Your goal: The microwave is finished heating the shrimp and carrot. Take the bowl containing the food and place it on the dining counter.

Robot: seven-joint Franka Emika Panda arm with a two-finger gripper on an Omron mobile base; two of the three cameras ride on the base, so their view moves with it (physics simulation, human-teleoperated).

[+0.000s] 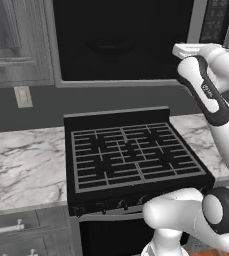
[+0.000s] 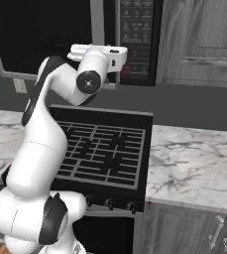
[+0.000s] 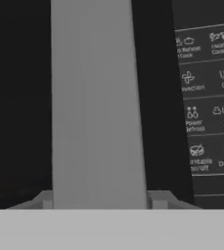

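White arm raised at built-in grey microwave (image 1: 123, 40) with dark glass door shut, two-finger gripper (image 2: 121, 58) around its vertical grey door handle (image 3: 98, 107), grip itself can't tell, black grated stove (image 1: 133, 155) below

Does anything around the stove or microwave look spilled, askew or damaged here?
Nothing stands out. The microwave door is shut and straight, the stove grates sit square, and no spill marks the marble tops.
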